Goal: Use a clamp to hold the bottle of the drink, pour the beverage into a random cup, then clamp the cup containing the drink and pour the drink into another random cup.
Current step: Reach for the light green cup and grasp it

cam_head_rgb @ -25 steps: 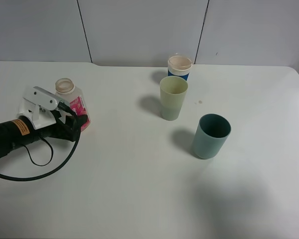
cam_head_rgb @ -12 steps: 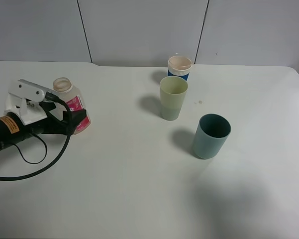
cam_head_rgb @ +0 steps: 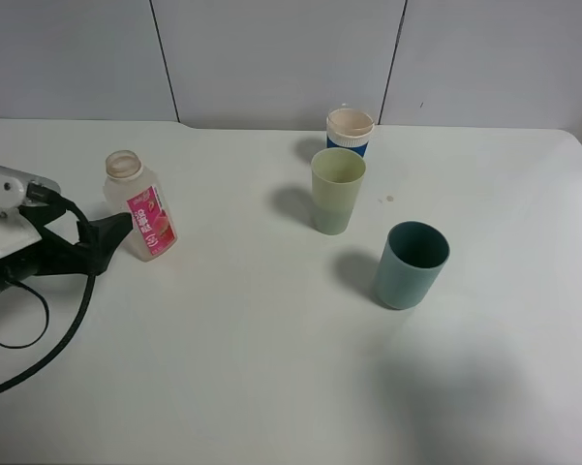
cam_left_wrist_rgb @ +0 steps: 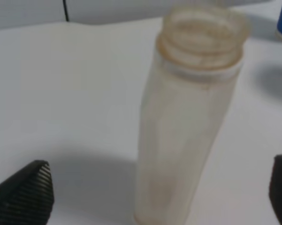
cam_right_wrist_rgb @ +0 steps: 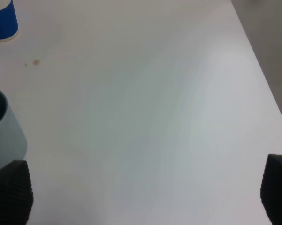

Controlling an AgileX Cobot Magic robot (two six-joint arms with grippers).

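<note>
Ahead of our left jaws: the bottle of the drink (cam_head_rgb: 140, 208) stands upright and uncapped on the white table (cam_head_rgb: 271, 387), pink label turned away from the jaws.
Left gripper (cam_head_rgb: 114, 232): our jaws stand wide apart and hold nothing.
Left fingertips (cam_left_wrist_rgb: 28, 190): in the wrist view the bottle (cam_left_wrist_rgb: 187, 117) sits in line with the gap between them, with bare table showing on either side of it, so we touch it on neither side.
Left wrist: the white boxy module (cam_head_rgb: 5, 208) sits behind the jaws, and a black cable (cam_head_rgb: 63, 339) loops from it over the table.
Pale yellow-green cup (cam_head_rgb: 337, 189): upright, well beyond the bottle from our left jaws.
Blue cup with a white rim (cam_head_rgb: 350, 131): just behind the pale yellow-green cup, farther still from the left jaws.
Right gripper (cam_right_wrist_rgb: 143, 194): our jaws are spread wide over bare table, with nothing in them.
Dark teal cup (cam_head_rgb: 412, 263): upright, just beside one right fingertip (cam_right_wrist_rgb: 9, 192) and outside the gap between the jaws.
Beyond our right jaws: the blue cup (cam_right_wrist_rgb: 2, 18) and a small brown spot (cam_right_wrist_rgb: 36, 61) on the table.
Beverage: we cannot tell from these views which vessel has it.
</note>
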